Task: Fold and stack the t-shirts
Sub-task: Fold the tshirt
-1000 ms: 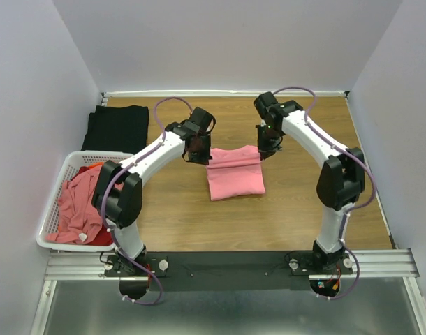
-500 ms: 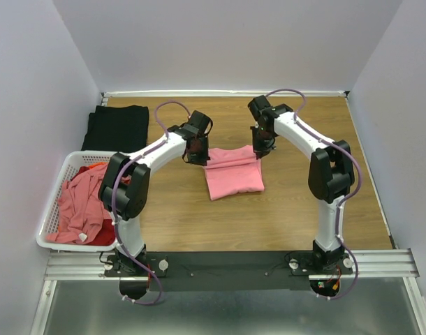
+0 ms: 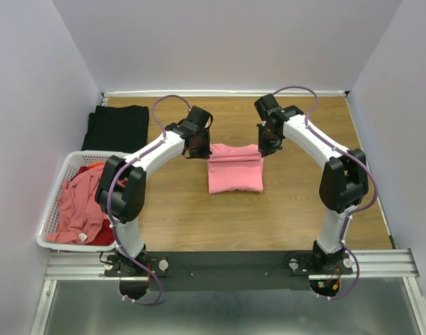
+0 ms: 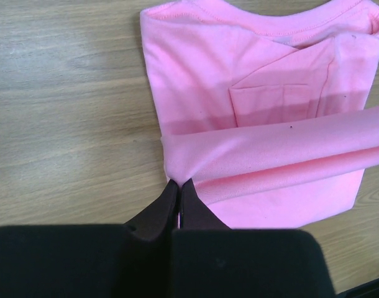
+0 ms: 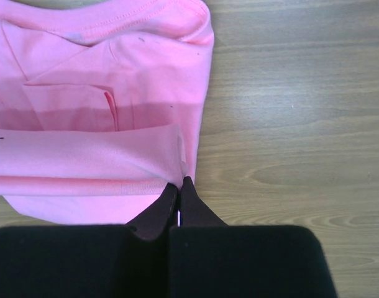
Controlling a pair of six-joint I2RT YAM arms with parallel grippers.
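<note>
A salmon-pink t-shirt (image 3: 234, 176) lies partly folded in the middle of the wooden table. Its lifted edge forms a roll across the cloth (image 4: 270, 152) (image 5: 84, 161). My left gripper (image 3: 199, 149) (image 4: 179, 183) is shut on the left end of that roll. The other end is pinched by my right gripper (image 3: 267, 148) (image 5: 179, 181), also shut. The collar end (image 4: 251, 22) lies flat on the wood beyond the roll. A folded black t-shirt (image 3: 116, 128) lies at the back left. More pink and red t-shirts (image 3: 77, 206) are heaped in the basket.
A white slatted basket (image 3: 51, 209) stands at the left near edge, beside the left arm's base. Walls close the table at the back and both sides. Bare wood (image 3: 318, 202) shows around the pink shirt.
Both grippers stayed shut on the pink shirt's edge and carried it slightly toward the back. The shirt, skewed before, now lies squarer to the table.
</note>
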